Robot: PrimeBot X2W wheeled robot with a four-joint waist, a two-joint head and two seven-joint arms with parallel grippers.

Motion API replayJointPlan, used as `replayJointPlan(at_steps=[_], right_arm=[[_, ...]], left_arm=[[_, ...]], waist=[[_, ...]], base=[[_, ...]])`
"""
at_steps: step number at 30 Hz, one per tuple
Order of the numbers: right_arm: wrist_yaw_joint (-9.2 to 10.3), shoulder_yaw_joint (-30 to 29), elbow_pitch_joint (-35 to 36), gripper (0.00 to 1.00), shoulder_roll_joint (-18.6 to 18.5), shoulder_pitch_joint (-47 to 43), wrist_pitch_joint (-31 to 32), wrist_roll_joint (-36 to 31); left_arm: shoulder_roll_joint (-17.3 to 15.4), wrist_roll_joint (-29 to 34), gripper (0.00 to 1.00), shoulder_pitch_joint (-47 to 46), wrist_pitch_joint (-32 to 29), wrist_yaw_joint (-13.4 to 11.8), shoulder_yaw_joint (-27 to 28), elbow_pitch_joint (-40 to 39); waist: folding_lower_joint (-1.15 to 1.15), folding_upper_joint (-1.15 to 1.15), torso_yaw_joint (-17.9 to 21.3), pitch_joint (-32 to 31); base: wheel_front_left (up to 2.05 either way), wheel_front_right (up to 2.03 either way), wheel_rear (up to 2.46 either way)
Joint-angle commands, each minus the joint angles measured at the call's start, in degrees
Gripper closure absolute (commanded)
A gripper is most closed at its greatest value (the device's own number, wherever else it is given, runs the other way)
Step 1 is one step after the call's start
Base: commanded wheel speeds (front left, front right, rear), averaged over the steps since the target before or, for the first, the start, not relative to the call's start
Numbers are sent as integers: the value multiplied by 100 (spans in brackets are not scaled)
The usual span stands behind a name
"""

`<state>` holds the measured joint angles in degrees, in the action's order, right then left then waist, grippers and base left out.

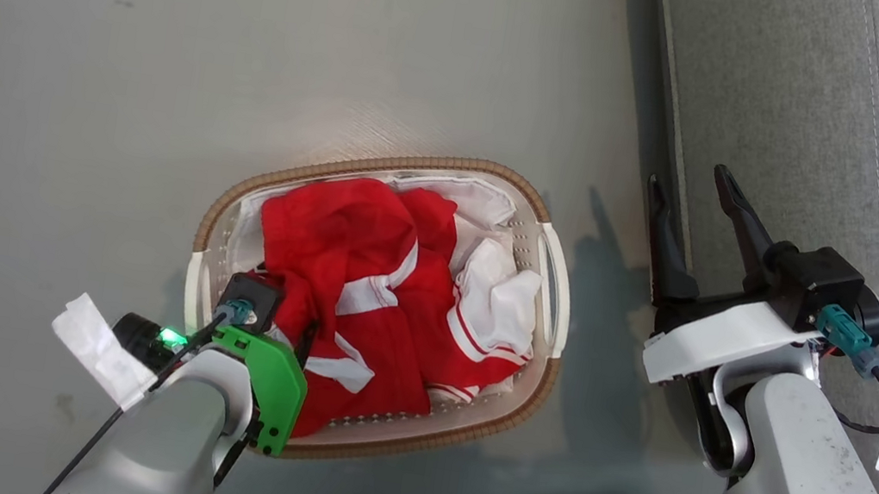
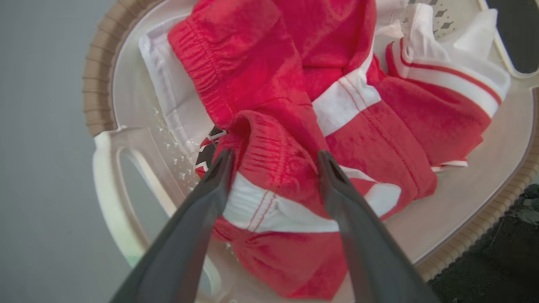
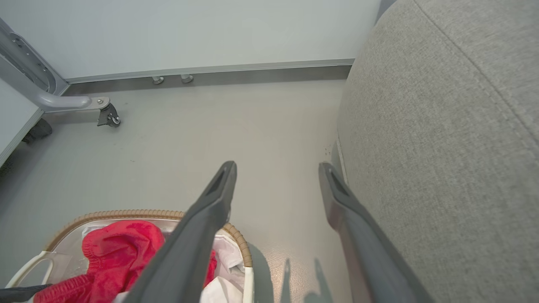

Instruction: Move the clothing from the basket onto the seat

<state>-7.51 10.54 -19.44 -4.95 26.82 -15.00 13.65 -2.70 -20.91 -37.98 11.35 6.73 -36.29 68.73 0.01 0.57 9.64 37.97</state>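
The oval white perforated plastic basket with a brown woven rim (image 2: 97, 84) stands on the grey floor (image 1: 170, 67). It holds the crumpled red jersey clothing with white stripe trim (image 1: 353, 243), which lies over a plain white liner sheet (image 1: 482, 197). A scrap of black-and-white lettering peeks out near one basket handle. The left gripper (image 2: 274, 155) is inside the basket, its fingers spread to either side of a raised red fold without pinching it. The right gripper (image 3: 276, 165) hangs beside the basket, fingers apart and empty, at the edge of the large grey fabric sofa seat (image 1: 816, 120).
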Motion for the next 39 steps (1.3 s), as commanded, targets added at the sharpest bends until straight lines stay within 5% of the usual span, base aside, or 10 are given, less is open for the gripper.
replayJointPlan(at_steps=[1,20,21,22,23,39], right_arm=[[4,15,20,0,0,79,-27,14],[4,147,88,0,147,144,-27,29],[4,145,106,0,151,146,-27,31],[4,131,124,0,159,132,-27,33],[4,126,134,0,163,118,-27,33],[4,199,27,0,166,-99,-28,24]], left_arm=[[-37,-32,0,-151,-107,-74,-69,79],[-38,486,0,-652,-1064,-429,-1450,320],[-39,483,5,-652,-1076,-423,-1482,313],[-39,448,82,-648,-1092,-411,-1508,300],[-39,389,100,-628,-1134,-380,-1506,295],[-34,-281,100,-143,125,-430,-1731,-316]], waist=[[-1,-57,137,161],[-1,-57,363,459],[-1,-57,364,454],[-1,-57,362,444],[-1,-57,361,434],[-1,-57,18,-539]], base=[[0,0,0],[0,0,0],[0,0,0],[0,0,0],[0,0,0],[0,0,0]])
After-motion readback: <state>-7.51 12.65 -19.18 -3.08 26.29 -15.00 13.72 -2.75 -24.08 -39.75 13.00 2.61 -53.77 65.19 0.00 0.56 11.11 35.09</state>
